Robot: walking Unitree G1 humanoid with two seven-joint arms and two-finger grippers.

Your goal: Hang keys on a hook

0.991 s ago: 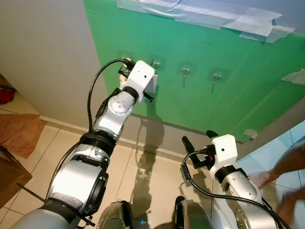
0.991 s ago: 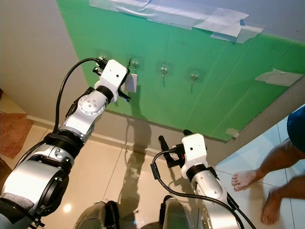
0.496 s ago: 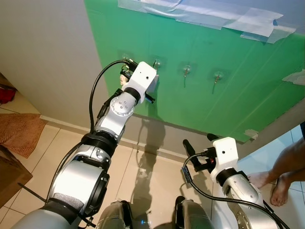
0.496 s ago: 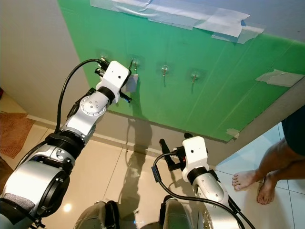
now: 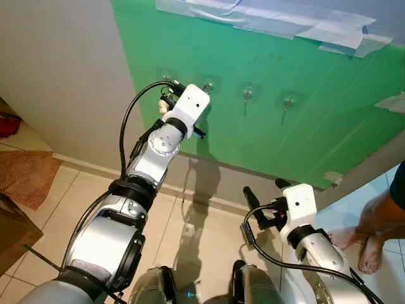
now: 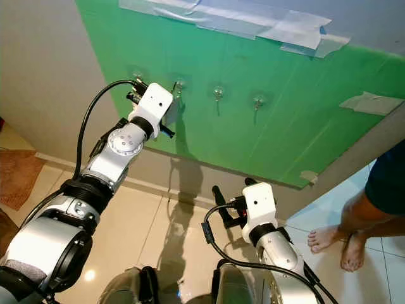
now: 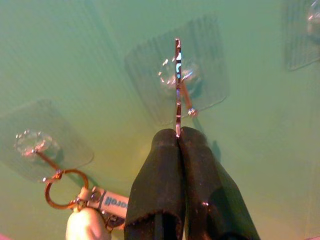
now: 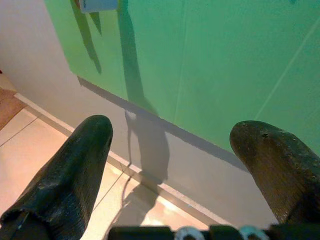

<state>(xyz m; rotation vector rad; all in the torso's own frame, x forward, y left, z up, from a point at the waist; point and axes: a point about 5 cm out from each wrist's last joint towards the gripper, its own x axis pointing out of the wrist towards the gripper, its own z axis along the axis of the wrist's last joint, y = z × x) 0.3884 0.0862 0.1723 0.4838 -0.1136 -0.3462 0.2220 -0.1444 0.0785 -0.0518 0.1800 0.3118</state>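
Left gripper (image 7: 177, 137) is pinched tight on a thin key ring (image 7: 177, 85), seen edge-on, tips w/ no gap. It's held upright right in front of the clear hook (image 7: 182, 87), prob. so the ring can slip over the prong. Right gripper (image 8: 170, 145) hangs low, fingers wide apart, nothing in it. Next hook (image 7: 37, 147) over already carries another key ring (image 7: 62, 187) w/ tag. Behind: green sheet (image 5: 304, 126) on wall; a person's feet (image 6: 338, 244) at right.

Head cameras downward; wrist cameras wallward
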